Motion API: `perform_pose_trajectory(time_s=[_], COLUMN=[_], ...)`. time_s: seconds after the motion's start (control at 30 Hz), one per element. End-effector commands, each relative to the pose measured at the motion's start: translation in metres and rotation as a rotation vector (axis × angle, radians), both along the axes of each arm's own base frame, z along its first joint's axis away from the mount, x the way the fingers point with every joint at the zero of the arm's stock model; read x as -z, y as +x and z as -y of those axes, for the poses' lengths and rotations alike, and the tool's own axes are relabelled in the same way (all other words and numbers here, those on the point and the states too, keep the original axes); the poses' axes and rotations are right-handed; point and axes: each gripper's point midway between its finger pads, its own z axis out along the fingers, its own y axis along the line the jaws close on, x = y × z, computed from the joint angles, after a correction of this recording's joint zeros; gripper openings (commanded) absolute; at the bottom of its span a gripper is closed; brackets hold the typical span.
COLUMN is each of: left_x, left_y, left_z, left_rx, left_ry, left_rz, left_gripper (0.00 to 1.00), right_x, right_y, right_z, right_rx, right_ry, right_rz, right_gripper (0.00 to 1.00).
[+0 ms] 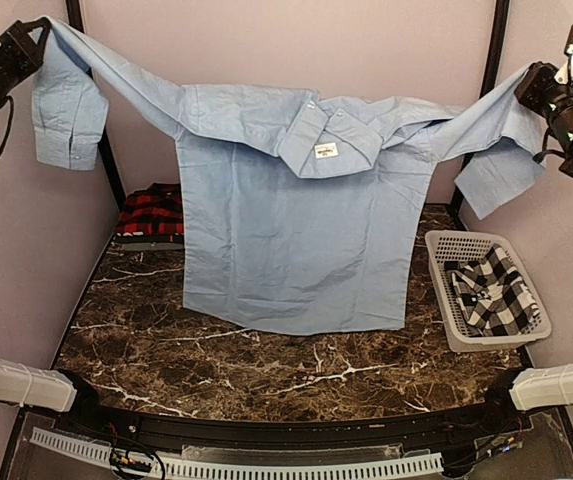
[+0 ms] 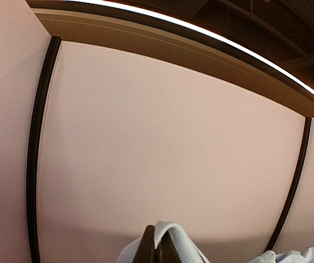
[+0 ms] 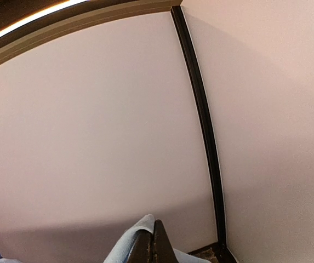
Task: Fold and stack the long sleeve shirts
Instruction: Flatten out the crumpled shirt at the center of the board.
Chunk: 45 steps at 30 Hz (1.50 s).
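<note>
Top external view: blue shirt (image 1: 296, 240) hangs spread between my grippers, hem low by the table (image 1: 266, 385).
Left gripper (image 1: 40, 36): fingers together, clamped on one sleeve, high left.
Right gripper (image 1: 526, 88): clamped on the other sleeve, high right.
Long axis: sleeve to sleeve, left-right; body below and between, neither arm nearer.
</note>
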Motion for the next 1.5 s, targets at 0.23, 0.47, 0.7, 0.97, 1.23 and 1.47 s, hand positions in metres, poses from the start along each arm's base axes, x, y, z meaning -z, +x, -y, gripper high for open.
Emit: perform_pose_trajectory(time_s=[0.23, 0.47, 0.7, 0.97, 1.23, 1.47], left_x=[-0.061, -0.054, 0.051, 0.346, 0.439, 0.450], left_y=[-0.086, -0.054, 0.090, 0.213, 0.223, 0.205], left_z=[-0.017, -0.020, 0.023, 0.020, 0.005, -0.011], left_rx=[0.088, 0.011, -0.069, -0.130, -0.181, -0.268], left_ry=[-0.028, -0.047, 0.075, 0.080, 0.046, 0.037], left_rz=[0.276, 0.195, -0.214, -0.800, -1.004, -1.079], left_gripper=[0.00, 0.00, 0.00, 0.00, 0.00, 0.06], right_x=[-0.060, -0.061, 0.076, 0.303, 0.377, 0.389], right_y=[-0.057, -0.032, 0.116, 0.197, 0.196, 0.183], right_z=[0.018, 0.001, -0.085, -0.062, -0.047, -0.056], right_rx=[-0.098, -0.110, -0.183, -0.160, -0.106, -0.158], right_ry=[0.068, 0.015, -0.211, -0.142, -0.137, -0.118], right_rz=[0.234, 0.144, -0.333, -0.766, -0.943, -1.001], right_gripper=[0.00, 0.00, 0.00, 0.00, 0.00, 0.40])
